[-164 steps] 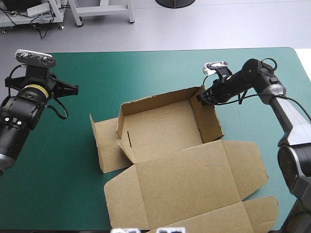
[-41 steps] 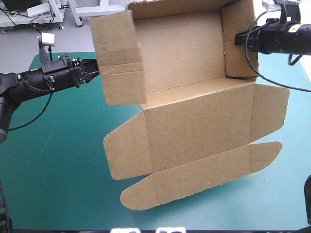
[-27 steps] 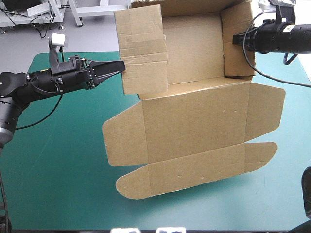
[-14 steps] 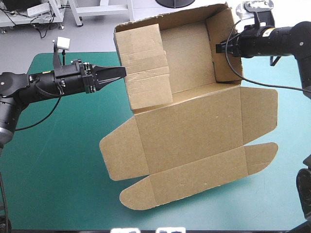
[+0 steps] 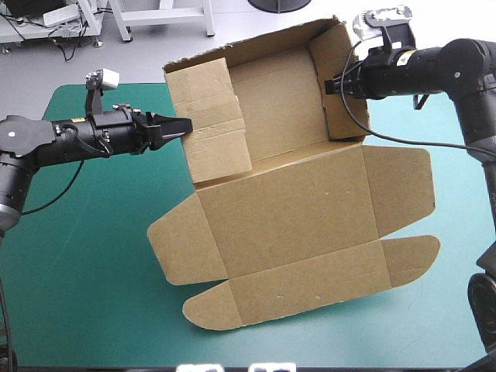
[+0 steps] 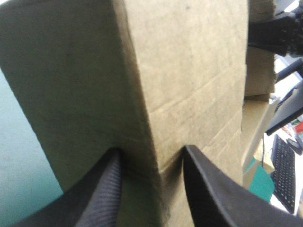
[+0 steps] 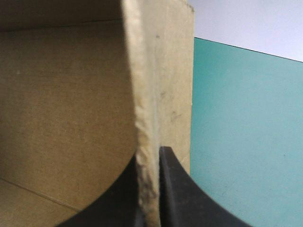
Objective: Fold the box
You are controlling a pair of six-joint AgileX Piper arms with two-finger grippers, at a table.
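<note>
Brown box [image 5: 294, 209] in right claw [image 7: 149, 158]

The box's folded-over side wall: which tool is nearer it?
Left. The left tool straddles that wall; the right tool pinches the opposite wall, across the box.

We count one brown box [image 5: 279, 101] and one table [image 5: 77, 256] under a teal-green cover. There are two grippers, the left gripper [image 5: 186, 124] and the right gripper [image 5: 332, 84], each with two black fingers [image 6: 102, 194], making four in all. On the box we count two raised side walls [image 5: 213, 116], one flat lid [image 5: 287, 209] and one rounded flap [image 5: 411, 252] at the lid's front edge.
</note>
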